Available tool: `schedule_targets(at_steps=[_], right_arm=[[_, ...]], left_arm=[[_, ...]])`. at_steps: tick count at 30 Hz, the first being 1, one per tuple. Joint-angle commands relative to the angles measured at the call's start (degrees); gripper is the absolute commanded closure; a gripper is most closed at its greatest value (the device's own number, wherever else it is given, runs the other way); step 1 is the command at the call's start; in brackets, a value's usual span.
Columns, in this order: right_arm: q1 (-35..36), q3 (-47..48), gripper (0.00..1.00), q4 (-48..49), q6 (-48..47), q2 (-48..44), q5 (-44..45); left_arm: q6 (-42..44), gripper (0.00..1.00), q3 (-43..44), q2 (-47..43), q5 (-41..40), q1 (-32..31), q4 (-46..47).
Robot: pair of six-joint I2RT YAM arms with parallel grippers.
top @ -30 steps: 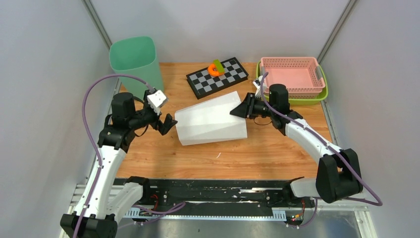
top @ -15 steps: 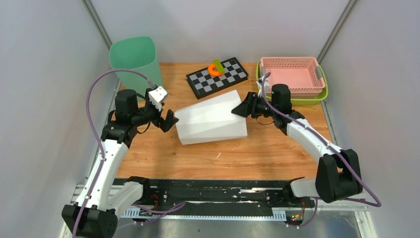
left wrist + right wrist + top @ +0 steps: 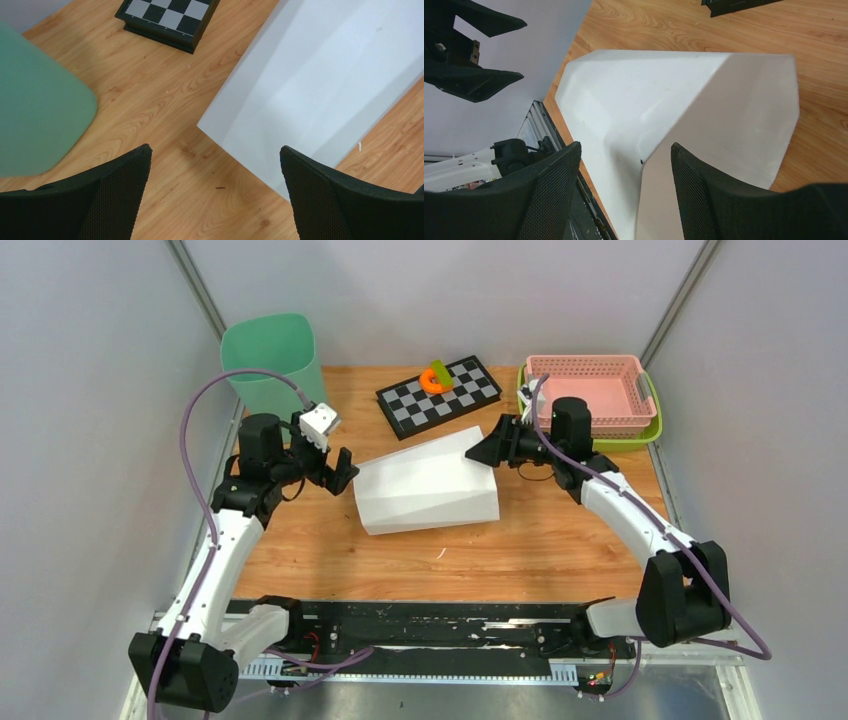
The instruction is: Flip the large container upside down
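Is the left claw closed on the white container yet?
No, the left claw is wide open, with the white container ahead of it.

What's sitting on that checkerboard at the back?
An orange ring-shaped piece and a small green piece sit together on the checkerboard. The squares beneath them are hidden.

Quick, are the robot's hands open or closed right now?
Left gripper: open, holding nothing, beside the white container.
Right gripper: open, holding nothing.
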Motion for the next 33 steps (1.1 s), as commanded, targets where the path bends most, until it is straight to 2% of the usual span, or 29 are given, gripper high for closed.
schedule_targets(at_steps=[1,14,26,33], right_arm=[[-1.1,2.6,0.31,-1.2,-0.9,1.5,-3.0],[-1.0,4.3,0.31,-7.7,-5.4,0.7,-1.2],[-1.0,5.0,0.32,-10.0,-8.3,-2.4,0.8],[-0.9,6.9,0.33,-12.9,-10.9,-3.9,2.8]], left_arm=[[-0.9,0.0,0.1,1.4,-3.5,0.4,2.2],[0.0,0.0,-0.2,-0.2,-6.8,0.4,-2.0],[1.5,0.0,-1.2,2.3,-18.2,0.5,-7.5],[0.2,0.0,-2.9,6.1,-17.0,0.5,-6.9]])
